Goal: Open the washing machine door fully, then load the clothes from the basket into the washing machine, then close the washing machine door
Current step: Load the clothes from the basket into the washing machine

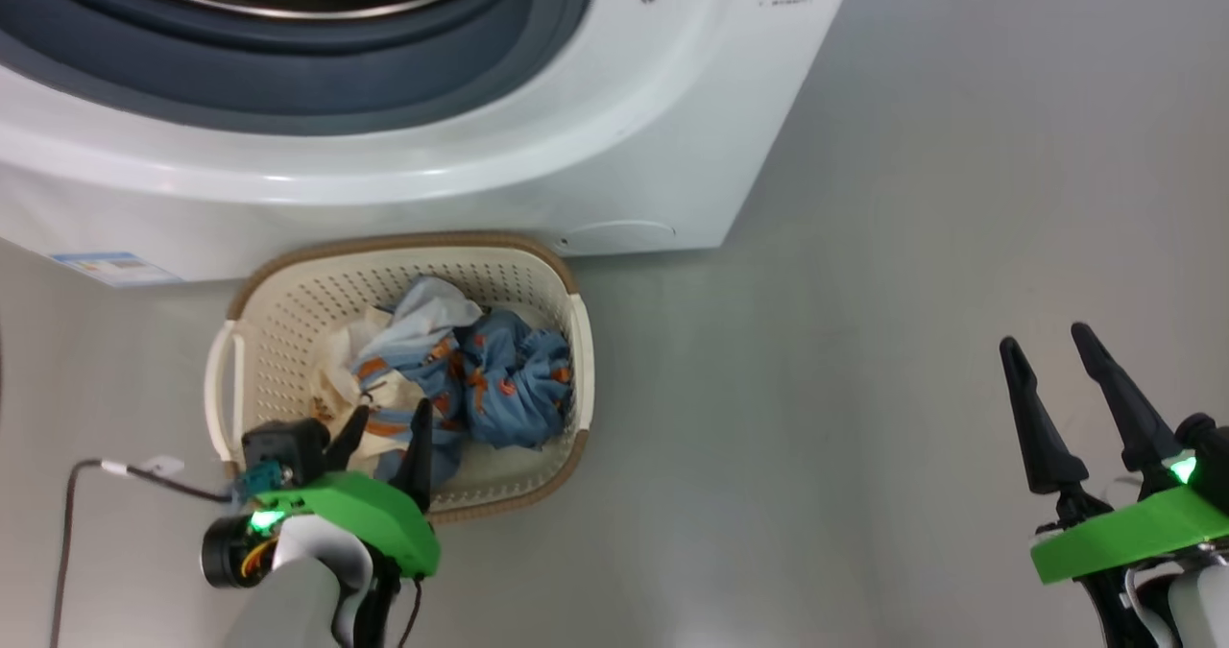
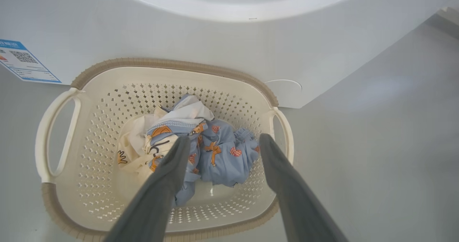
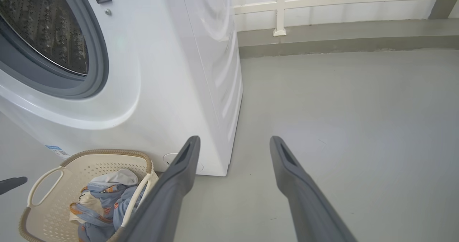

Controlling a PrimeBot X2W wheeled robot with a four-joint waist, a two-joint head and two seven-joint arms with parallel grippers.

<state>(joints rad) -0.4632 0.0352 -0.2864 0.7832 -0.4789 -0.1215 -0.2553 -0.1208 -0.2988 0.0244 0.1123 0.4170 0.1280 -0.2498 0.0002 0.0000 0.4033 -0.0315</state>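
Left gripper (image 1: pixel 390 427): dark tapered fingers (image 2: pixel 168 177) spread wide, empty, tilted down over the basket (image 1: pixel 403 243) at its near rim, tips above the clothes (image 1: pixel 499 379).
Right gripper (image 1: pixel 1045 346): spread wide, empty, well apart over smooth grey floor (image 1: pixel 864 341).
Clothes: crumpled blue-and-cream fabric, mid-basket.
Basket: perforated cream plastic, woven-look rim, just beside the washing machine (image 1: pixel 614 149) at its base.
Washing machine: glossy white, grey rubber ring (image 1: pixel 288 82).

One washing machine (image 1: pixel 595 149), one basket (image 1: pixel 288 322), two pincers (image 1: pixel 389 413) (image 1: pixel 1045 338).
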